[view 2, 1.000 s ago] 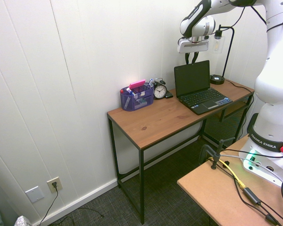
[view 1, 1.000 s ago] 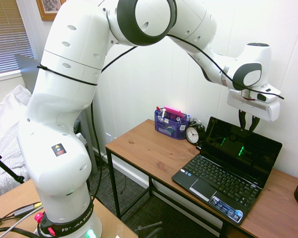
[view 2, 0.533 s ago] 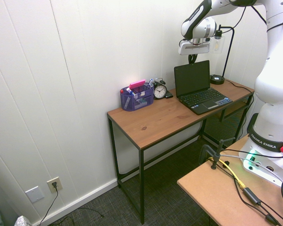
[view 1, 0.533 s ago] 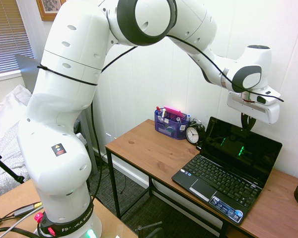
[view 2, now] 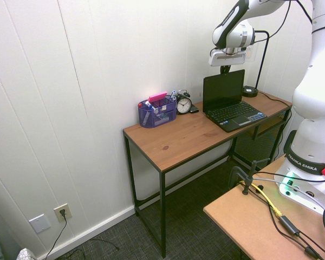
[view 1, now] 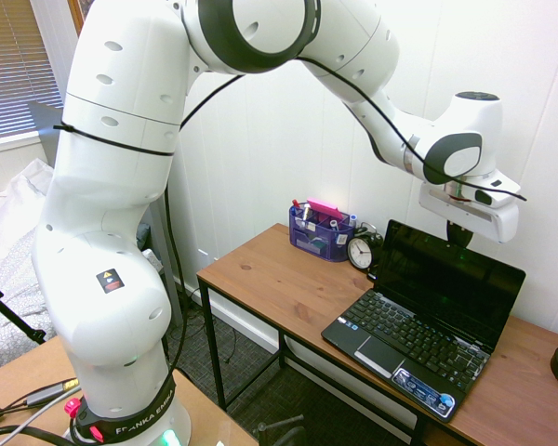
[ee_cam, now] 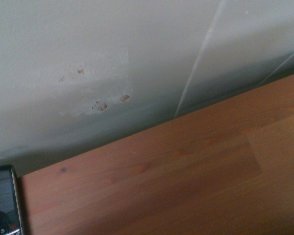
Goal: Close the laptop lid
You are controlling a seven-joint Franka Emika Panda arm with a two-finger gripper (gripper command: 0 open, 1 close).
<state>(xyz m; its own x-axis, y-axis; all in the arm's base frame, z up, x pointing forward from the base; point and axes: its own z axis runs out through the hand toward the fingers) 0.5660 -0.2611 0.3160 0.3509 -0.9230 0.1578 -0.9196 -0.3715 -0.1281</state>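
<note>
White paneled wall (view 1: 260, 158) behind brown wood tabletop (view 1: 251, 269). From left: purple caddy (view 1: 319, 232) with pens, black alarm clock (view 1: 361, 251), then open black laptop (view 1: 409, 339). Laptop lid (view 1: 451, 279) upright at its rear, by wall. Claw (view 1: 458, 243) pressed together, nothing pinched, at lid's top edge; contact unclear. Lid likely light, stiff, glossy-slick, screen fragile, hinge resisting somewhat. No pinch needed: push top edge from behind, near middle, gently forward and down.
</note>
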